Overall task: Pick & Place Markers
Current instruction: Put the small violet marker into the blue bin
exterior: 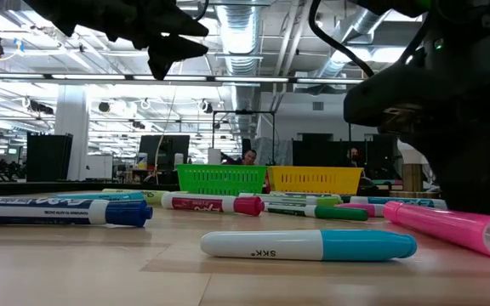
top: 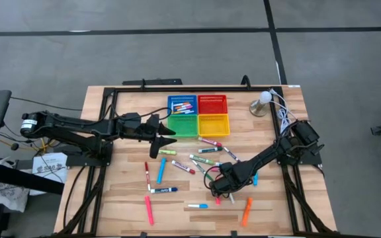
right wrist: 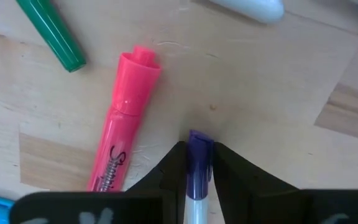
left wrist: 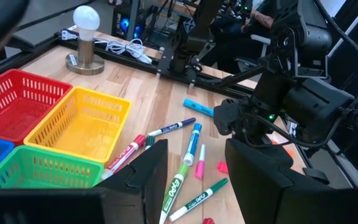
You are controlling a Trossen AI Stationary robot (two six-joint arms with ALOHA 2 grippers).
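The right tool (right wrist: 199, 163) pinches a purple marker (right wrist: 198, 152) (its white body is visible). The left tool (left wrist: 194, 171) hangs spread above the surface (top: 131, 106).

Four mesh baskets sit in a square block at the tabletop's (top: 131, 205) far edge — blue basket (top: 182, 105), red basket (top: 212, 104), green basket (top: 184, 125), yellow basket (top: 213, 124). A lamp (top: 262, 103) stands right of them.
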